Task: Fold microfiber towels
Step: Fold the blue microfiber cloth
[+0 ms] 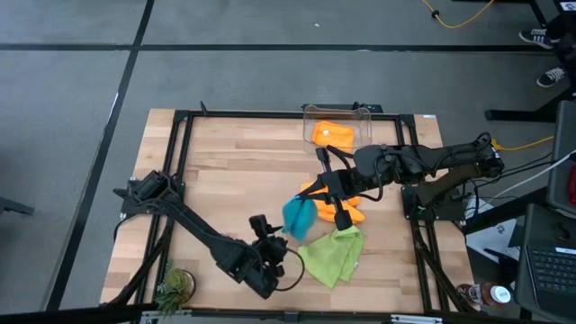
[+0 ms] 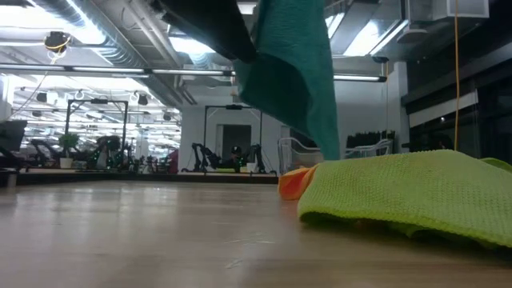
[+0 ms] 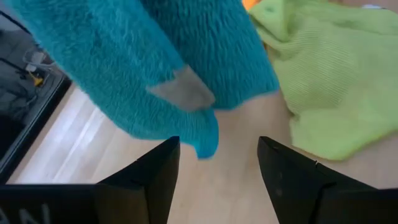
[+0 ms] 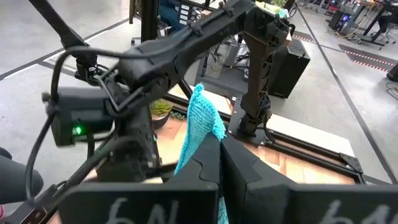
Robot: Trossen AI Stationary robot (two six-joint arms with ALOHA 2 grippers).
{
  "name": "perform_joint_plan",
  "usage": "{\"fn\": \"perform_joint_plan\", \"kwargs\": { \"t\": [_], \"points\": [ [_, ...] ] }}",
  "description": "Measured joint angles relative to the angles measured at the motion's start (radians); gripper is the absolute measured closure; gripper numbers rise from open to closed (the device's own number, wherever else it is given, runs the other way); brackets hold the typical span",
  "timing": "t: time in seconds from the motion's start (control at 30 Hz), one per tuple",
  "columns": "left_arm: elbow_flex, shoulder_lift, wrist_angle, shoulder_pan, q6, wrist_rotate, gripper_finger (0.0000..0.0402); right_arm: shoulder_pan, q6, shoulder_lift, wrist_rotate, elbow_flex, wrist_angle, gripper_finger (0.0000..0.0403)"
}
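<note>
Your right pincer (image 4: 219, 163) is clamped on the fuzzy teal-blue microfiber towel (image 1: 298, 215), dangling just beside the crumpled lime-green microfiber towel (image 1: 333, 256). Left pincer (image 3: 217, 174) gapes empty under its hanging corner. Pinch that corner squarely, then spread it flat on the wooden tabletop (image 1: 234, 171).

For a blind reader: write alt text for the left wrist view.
A teal towel hangs just beyond the left gripper, whose dark fingers stand open and empty over the wooden table. A lime green towel lies crumpled beside it.
</note>
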Motion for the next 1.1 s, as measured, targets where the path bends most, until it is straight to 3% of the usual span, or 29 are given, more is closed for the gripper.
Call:
{"fn": "perform_joint_plan", "kwargs": {
  "t": [0.67, 0.9, 1.1],
  "points": [
    [0.0, 0.008, -0.01, 0.03, 0.003, -0.03, 0.0199, 0.0, 0.003, 0.0, -0.011, 0.0, 0.002, 0.0402],
    [0.0, 0.008, -0.011, 0.037, 0.006, -0.015, 0.0252, 0.0, 0.004, 0.0, -0.012, 0.0, 0.002, 0.0402],
    [0.0, 0.008, -0.01, 0.037, 0.005, -0.002, 0.0321, 0.0, 0.004, 0.0, -0.013, 0.0, 0.001, 0.0402]
  ]
}}
